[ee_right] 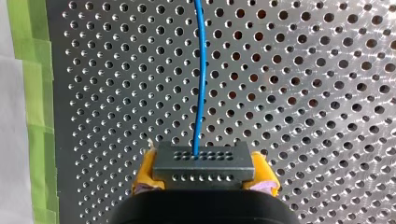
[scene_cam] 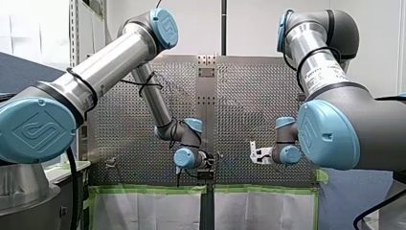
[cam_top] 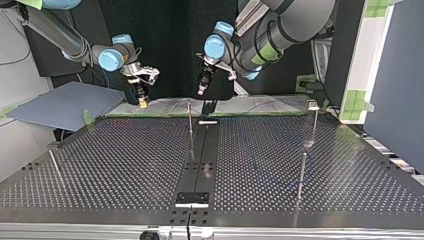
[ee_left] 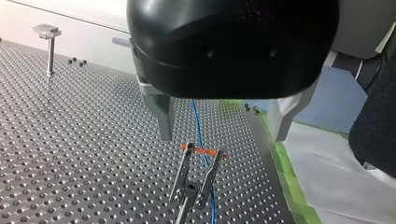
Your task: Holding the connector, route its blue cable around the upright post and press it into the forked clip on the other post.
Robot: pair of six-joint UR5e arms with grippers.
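Your right gripper (ee_right: 204, 183) clamped the one connector (ee_right: 204, 163); its single blue cable (ee_right: 201, 84) ran behind your left gripper (ee_left: 223, 135), spread wide and empty, past the one forked clip (ee_left: 196, 170) on the counter (ee_left: 70, 140).

Robotics lab: perforated metal table (cam_top: 125, 165), green masking tape (ee_right: 35, 93) edging.

Blue cable (ee_left: 198, 126) vanishes behind my left gripper (ee_left: 223, 137); forked clip (ee_left: 190, 191) on its post (ee_left: 184, 210), cut off at the frame edge

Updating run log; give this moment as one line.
right gripper shut on connector with blue cable | left gripper open, forked clip ahead
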